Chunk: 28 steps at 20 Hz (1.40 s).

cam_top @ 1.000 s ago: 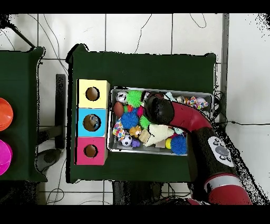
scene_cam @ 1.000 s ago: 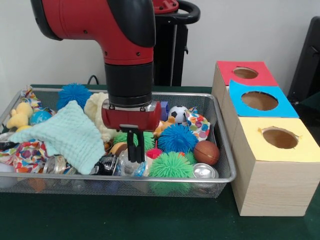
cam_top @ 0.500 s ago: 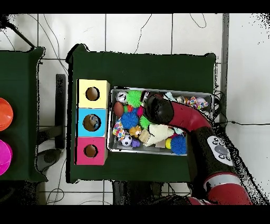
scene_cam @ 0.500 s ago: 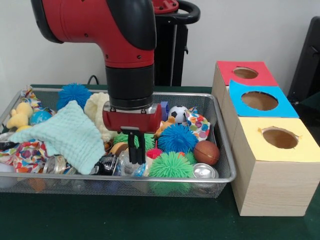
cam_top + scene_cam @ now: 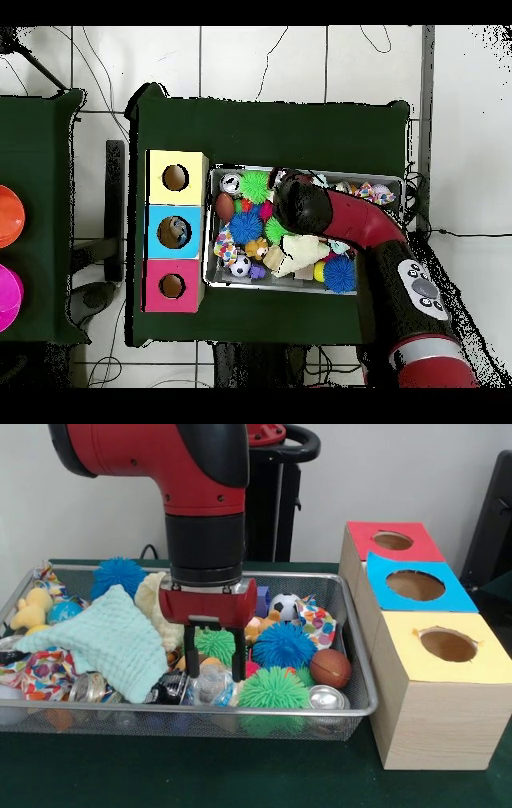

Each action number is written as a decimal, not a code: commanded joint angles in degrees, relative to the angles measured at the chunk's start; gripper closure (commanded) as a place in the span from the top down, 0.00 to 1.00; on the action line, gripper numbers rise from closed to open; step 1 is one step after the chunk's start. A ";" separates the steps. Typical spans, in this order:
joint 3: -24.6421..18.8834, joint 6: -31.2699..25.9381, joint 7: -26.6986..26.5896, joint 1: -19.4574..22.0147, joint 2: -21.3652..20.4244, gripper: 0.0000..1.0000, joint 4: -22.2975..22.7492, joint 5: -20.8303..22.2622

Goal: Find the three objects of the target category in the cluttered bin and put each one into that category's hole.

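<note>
1. Our gripper [image 5: 214, 656] hangs inside the wire bin [image 5: 352, 634] with its two black fingers [image 5: 238, 656] spread wide, pointing down at a slight tilt. A small green spiky ball [image 5: 214, 644] lies behind them, seen through the gap, but we cannot tell whether either finger touches it.
2. Nearest the front rim of the bin we see a larger green spiky ball [image 5: 274, 688] just beside a silver can end [image 5: 326, 698], and a clear plastic bottle [image 5: 210, 686] lying low under the fingertips. Its long axis is too hidden for us to judge.
3. A pale mint cloth [image 5: 104, 640] drapes over the clutter on the picture's left of the front view, with a patterned fabric [image 5: 40, 674] below it.
4. Further back lie a blue spiky ball [image 5: 284, 645], a small brown basketball [image 5: 330, 667] and a toy soccer ball [image 5: 283, 605].
5. At the far left we see a second blue spiky ball [image 5: 118, 575] and a yellow plush toy [image 5: 32, 610].
6. Beside the bin stands a wooden box row, each with a round hole on top: yellow top [image 5: 446, 646] nearest, blue top [image 5: 414, 584] in the middle, red top [image 5: 392, 541] farthest.
7. From overhead, the arm [image 5: 370, 230] reaches across the bin, covering the gripper.
</note>
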<state>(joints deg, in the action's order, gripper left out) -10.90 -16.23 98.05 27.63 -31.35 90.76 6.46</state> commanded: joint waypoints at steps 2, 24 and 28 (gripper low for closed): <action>-3.75 -3.42 3.41 0.86 -0.48 1.00 1.96 0.40; -1.28 -0.24 1.63 0.95 4.73 1.00 -0.93 3.67; -1.37 -1.45 0.86 1.60 3.30 1.00 0.15 3.87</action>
<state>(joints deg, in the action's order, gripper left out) -10.91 -16.21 98.05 27.68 -28.63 90.26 6.45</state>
